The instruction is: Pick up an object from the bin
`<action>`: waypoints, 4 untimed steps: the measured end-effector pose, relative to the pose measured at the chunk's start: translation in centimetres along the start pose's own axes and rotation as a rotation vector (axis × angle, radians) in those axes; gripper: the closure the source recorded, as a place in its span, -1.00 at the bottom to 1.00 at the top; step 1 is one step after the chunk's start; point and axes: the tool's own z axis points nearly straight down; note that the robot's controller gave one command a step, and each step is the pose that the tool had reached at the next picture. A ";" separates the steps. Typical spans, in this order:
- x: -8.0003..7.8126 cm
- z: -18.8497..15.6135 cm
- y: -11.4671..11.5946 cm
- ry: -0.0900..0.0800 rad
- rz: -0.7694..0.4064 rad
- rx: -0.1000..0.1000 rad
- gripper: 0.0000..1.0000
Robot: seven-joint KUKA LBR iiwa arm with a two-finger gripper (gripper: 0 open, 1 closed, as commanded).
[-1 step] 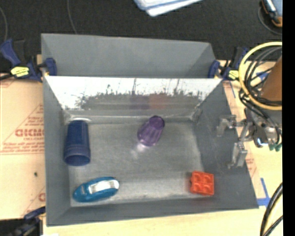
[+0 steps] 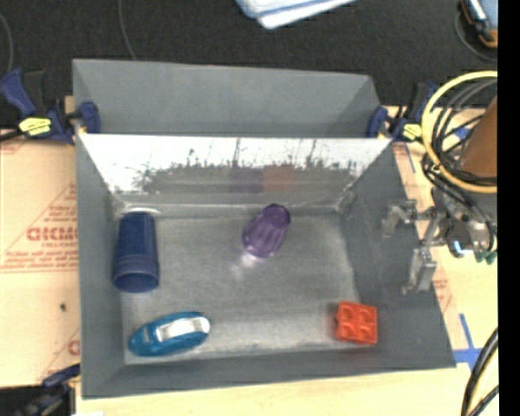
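Gripper (image 2: 409, 248): hovering up and right of the red studded plastic brick (image 2: 356, 323)
Jaws: apart, empty
Purple translucent plastic cup (image 2: 266, 230): up-left of brick

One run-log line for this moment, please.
gripper: open, empty, over right wall of bin | nearest: red brick, front right | picked: nothing yet
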 end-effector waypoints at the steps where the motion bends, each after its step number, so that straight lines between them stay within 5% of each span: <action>1: 2.3 10.6 1.0 0.000 -0.148 0.000 -1.00; 2: 3.6 10.9 0.8 -0.002 -0.338 0.001 -1.00; 3: 4.3 13.6 1.0 -0.001 -0.274 0.000 -1.00; 4: 3.8 17.7 1.0 -0.023 -0.283 0.008 -1.00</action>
